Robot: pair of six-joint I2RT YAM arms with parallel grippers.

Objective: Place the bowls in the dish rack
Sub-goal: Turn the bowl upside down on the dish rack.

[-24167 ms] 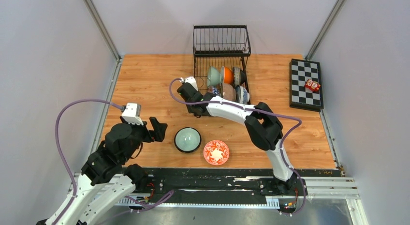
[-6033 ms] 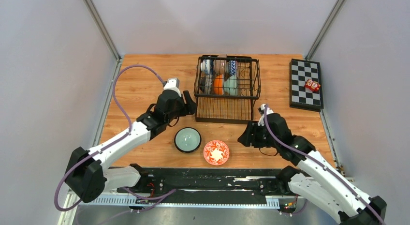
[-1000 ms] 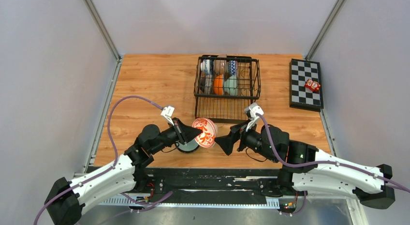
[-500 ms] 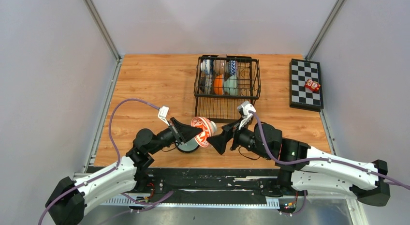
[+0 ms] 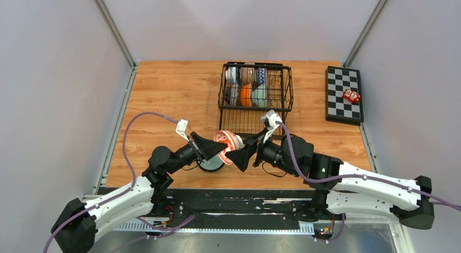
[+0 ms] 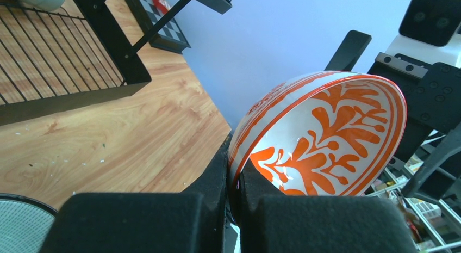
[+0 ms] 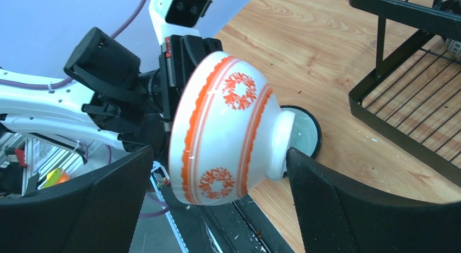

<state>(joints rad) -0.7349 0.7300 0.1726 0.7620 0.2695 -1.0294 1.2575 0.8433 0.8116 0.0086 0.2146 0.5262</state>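
Left tool grips bowl over wood-grain table, grey walls.

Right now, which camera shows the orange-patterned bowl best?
Right wrist: the orange-patterned bowl sits mid-frame, whole outside and foot visible. Left wrist shows mostly its patterned inside and rim. Top view shows it small, partly hidden.

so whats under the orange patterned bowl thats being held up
A pale green bowl sits on the wooden table below it, only partly visible; the orange patterned bowl and the left gripper cover the rest.
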